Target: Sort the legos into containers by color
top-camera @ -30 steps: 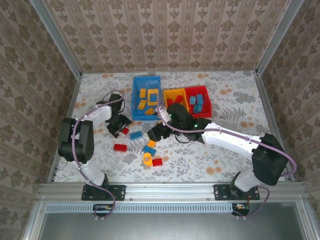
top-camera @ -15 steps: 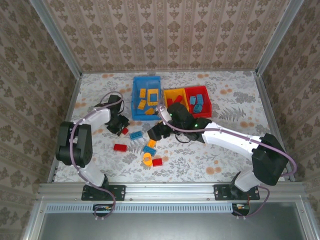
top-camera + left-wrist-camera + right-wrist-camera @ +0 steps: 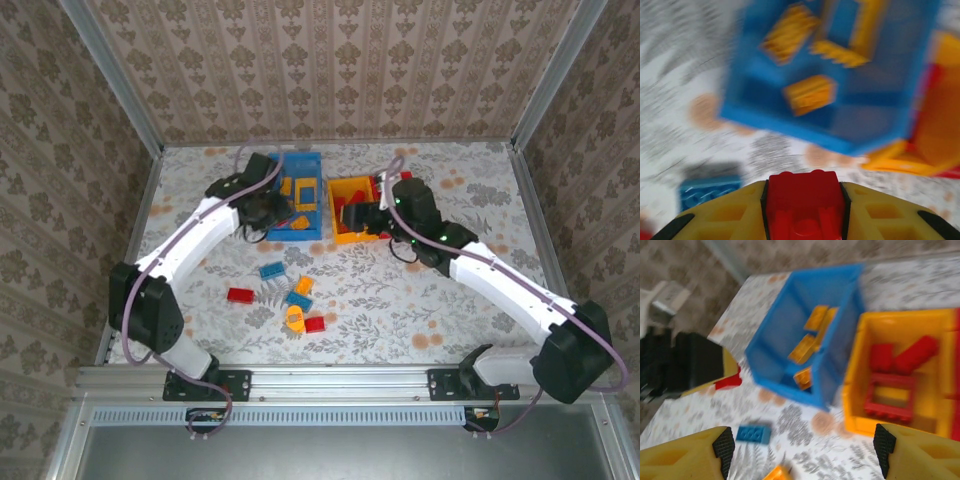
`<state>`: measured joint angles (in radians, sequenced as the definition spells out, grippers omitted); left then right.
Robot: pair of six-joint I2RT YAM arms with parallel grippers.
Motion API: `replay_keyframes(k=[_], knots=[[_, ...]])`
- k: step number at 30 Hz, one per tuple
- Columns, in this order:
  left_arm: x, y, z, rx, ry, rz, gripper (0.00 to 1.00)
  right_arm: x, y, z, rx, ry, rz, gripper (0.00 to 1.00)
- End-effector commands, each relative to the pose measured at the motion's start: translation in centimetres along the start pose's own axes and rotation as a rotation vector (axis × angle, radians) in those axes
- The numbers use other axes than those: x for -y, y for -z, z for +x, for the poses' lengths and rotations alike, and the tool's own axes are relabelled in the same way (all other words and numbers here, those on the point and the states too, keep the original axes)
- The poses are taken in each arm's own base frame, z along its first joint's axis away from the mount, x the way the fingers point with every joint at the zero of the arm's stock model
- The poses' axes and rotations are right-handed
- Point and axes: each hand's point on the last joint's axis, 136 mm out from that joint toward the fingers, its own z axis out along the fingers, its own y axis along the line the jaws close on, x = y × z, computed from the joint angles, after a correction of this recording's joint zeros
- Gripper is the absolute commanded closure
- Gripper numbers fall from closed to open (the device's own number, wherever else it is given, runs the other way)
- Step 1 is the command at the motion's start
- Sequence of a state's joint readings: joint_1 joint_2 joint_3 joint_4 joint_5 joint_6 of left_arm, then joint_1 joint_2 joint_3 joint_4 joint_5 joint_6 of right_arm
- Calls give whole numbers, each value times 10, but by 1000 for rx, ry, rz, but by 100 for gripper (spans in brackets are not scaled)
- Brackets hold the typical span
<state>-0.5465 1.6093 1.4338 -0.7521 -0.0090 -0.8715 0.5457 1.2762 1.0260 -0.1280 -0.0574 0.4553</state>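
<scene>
At the far middle of the flower-patterned surface [image 3: 420, 300], a blue bin [image 3: 303, 233] and a yellow bin [image 3: 350, 237] stand side by side, the blue on the left.

From above, the left gripper [image 3: 272, 210] is at the blue bin's left side and the right gripper [image 3: 352, 215] is over the yellow bin. Their fingers are too small there to judge.

The left wrist view is blurred. It shows the left gripper [image 3: 805, 197] clamped on a held red brick [image 3: 805, 210], above the surface on the near side of the blue bin [image 3: 790, 127]. That bin contains orange bricks [image 3: 810, 94].

The right wrist view shows the right gripper [image 3: 804, 447] spread wide, with nothing between its yellow fingers [image 3: 690, 455]. Beyond it, the yellow bin [image 3: 852, 390] holds red bricks [image 3: 910, 355] and a red frame [image 3: 890, 395]. This view also catches the left gripper [image 3: 715, 372] at the left, with its red brick [image 3: 729, 382].

Nearer on the surface, well apart from both bins, lie loose legos. Among them are a loose blue brick [image 3: 271, 270] and a loose red brick [image 3: 238, 295].
</scene>
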Motion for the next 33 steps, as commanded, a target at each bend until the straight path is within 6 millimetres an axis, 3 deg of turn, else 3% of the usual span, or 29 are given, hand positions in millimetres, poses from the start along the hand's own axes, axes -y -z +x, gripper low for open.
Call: replay_keyframes(k=[1, 5, 8, 13, 18, 24, 28, 33], knots=[[45, -13, 1, -8, -206, 40, 63, 40, 12, -7, 11, -127, 179, 24], [108, -35, -3, -3, -318, 127, 63, 55, 18, -14, 6, -180, 227, 25], [135, -62, -8, -9, -356, 141, 63, 57, 20, -22, 9, -195, 224, 25], [160, -101, -23, 7, -386, 153, 62, 57, 21, -27, -16, -217, 192, 25], [170, -140, -26, 0, -374, 161, 60, 49, 20, -21, -53, -220, 120, 25], [160, -175, -17, -34, -358, 129, 58, 44, 23, -14, -61, -224, 77, 24], [158, -175, -14, -47, -348, 121, 47, 45, 23, -12, -74, -218, 77, 24], [165, -147, -23, -16, -347, 131, 42, 45, 24, -8, -94, -187, 77, 24]])
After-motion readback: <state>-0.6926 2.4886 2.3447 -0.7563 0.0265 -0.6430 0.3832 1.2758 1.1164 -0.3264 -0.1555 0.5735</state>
